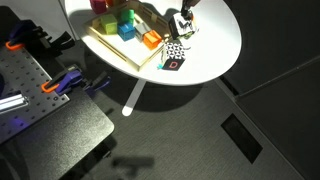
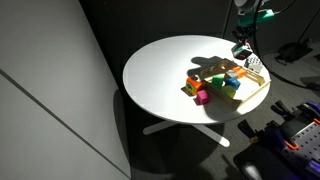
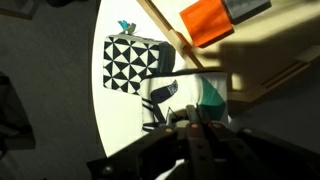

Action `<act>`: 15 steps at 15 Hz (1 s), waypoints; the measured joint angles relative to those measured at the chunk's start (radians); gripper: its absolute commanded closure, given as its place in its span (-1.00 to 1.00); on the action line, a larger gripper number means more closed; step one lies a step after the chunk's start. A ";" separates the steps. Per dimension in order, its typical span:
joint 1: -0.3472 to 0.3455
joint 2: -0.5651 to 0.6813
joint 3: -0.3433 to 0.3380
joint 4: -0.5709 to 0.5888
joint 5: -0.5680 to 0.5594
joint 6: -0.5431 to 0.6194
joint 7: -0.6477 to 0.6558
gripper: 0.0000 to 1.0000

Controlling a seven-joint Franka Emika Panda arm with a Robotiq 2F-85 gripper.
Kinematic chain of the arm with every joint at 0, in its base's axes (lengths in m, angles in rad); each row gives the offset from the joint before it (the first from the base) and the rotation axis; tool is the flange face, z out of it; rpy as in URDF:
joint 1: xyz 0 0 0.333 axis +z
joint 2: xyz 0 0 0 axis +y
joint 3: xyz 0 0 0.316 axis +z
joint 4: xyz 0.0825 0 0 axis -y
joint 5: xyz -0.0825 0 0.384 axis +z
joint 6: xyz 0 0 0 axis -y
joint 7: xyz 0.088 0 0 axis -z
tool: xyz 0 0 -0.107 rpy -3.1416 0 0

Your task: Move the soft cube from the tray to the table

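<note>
My gripper (image 1: pixel 184 21) is at the far side of the round white table (image 1: pixel 215 42), just beyond the edge of the pale wooden tray (image 1: pixel 110 50). It is shut on the soft cube (image 1: pixel 183 29), a small black-and-white patterned cube. In the wrist view the soft cube (image 3: pixel 166 97) sits between the closed fingers (image 3: pixel 186 120), low over the white tabletop (image 3: pixel 120 115), next to the tray rim (image 3: pixel 268 78). The gripper also shows in an exterior view (image 2: pixel 243 38), above the table (image 2: pixel 160 70) beside the tray (image 2: pixel 256 92).
A checkered black-and-white cube with a red mark (image 1: pixel 173 58) stands on the table near the tray; it also shows in the wrist view (image 3: pixel 135 62). An orange block (image 1: pixel 151 40) and other coloured blocks (image 1: pixel 118 22) lie in the tray. A workbench with clamps (image 1: pixel 40 90) stands beside the table.
</note>
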 measured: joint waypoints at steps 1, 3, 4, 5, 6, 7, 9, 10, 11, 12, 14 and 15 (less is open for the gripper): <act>-0.002 0.001 -0.006 -0.001 0.000 0.000 0.009 0.95; -0.008 0.004 -0.015 -0.003 0.000 0.001 0.022 0.95; -0.011 0.006 -0.018 -0.004 0.000 0.001 0.028 0.95; -0.014 0.008 -0.021 -0.006 0.000 0.001 0.032 0.95; -0.016 0.012 -0.024 -0.006 0.000 0.001 0.035 0.94; -0.018 0.015 -0.026 -0.007 0.000 0.001 0.038 0.48; -0.019 0.025 -0.030 -0.007 0.000 0.001 0.043 0.33; -0.019 0.030 -0.031 -0.007 0.000 0.001 0.045 0.16; -0.019 0.036 -0.032 -0.007 0.000 0.001 0.046 0.02; -0.019 0.040 -0.032 -0.007 0.000 0.001 0.047 -0.15; -0.019 0.045 -0.032 -0.007 0.000 0.001 0.047 -0.46; -0.019 0.046 -0.031 -0.007 0.000 0.001 0.047 -0.64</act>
